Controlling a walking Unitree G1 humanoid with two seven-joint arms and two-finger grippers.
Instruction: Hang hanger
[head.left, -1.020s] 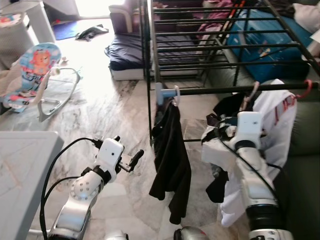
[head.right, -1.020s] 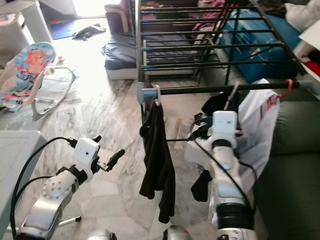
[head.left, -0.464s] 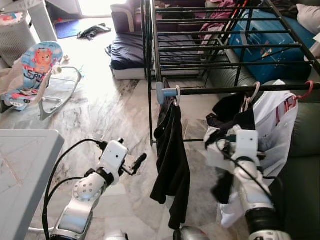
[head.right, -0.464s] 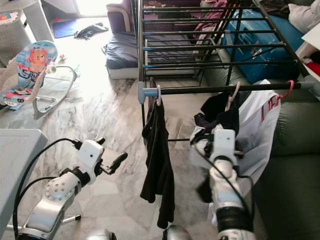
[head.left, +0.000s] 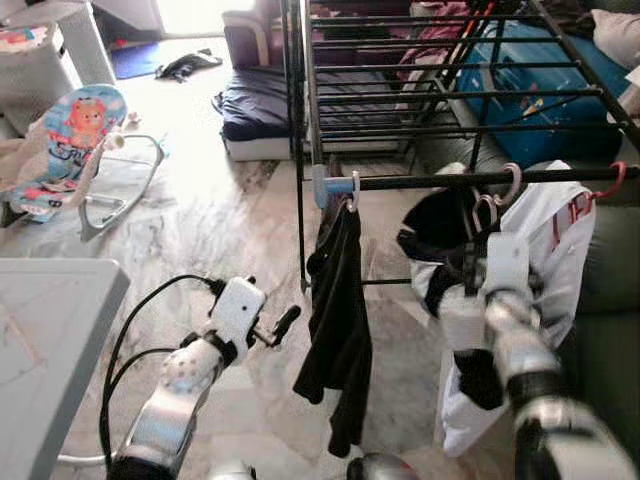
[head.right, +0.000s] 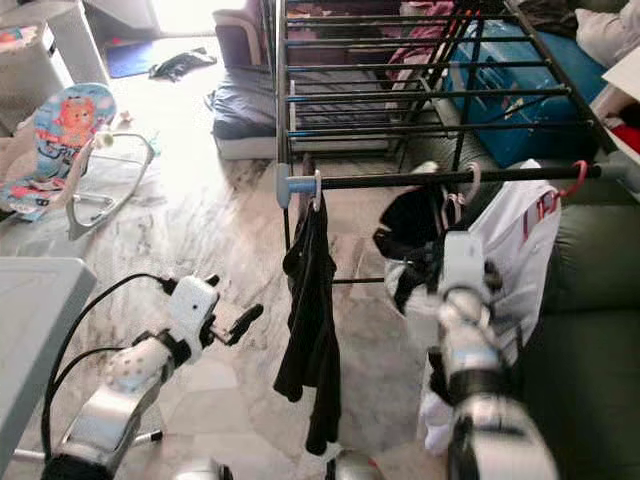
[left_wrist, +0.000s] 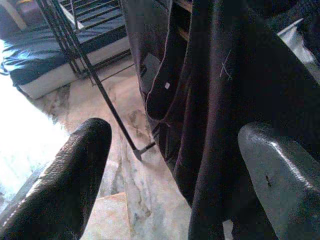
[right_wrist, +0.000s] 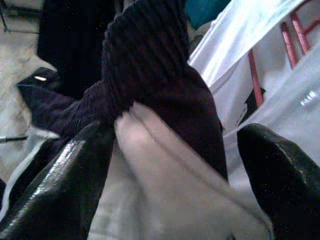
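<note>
A black drying rack's front rail (head.left: 430, 181) carries three hangers. A white hanger (head.left: 349, 186) holds a black garment (head.left: 340, 320). A pale hanger hook (head.left: 512, 181) sits over the rail, with a black-and-white garment (head.left: 440, 230) under it. A red hanger (head.left: 616, 178) holds a white shirt (head.left: 560, 240). My right gripper (right_wrist: 170, 150) is open just below that middle garment, its cloth bunched between and ahead of the fingers (right_wrist: 55, 190). My left gripper (head.left: 283, 322) is open low on the left, facing the black garment (left_wrist: 225, 100) with nothing in it.
A grey table (head.left: 40, 320) stands at my left. A baby bouncer (head.left: 75, 140) and a dark mattress (head.left: 260, 110) lie on the marble floor beyond. A green sofa (head.left: 610, 290) is at the right, a blue suitcase (head.left: 540, 70) behind the rack.
The pale hanger hook, tilted by the rail a second ago, now rests over it. My right arm dipped, and is now under the garment. The left arm drifted slightly right.
</note>
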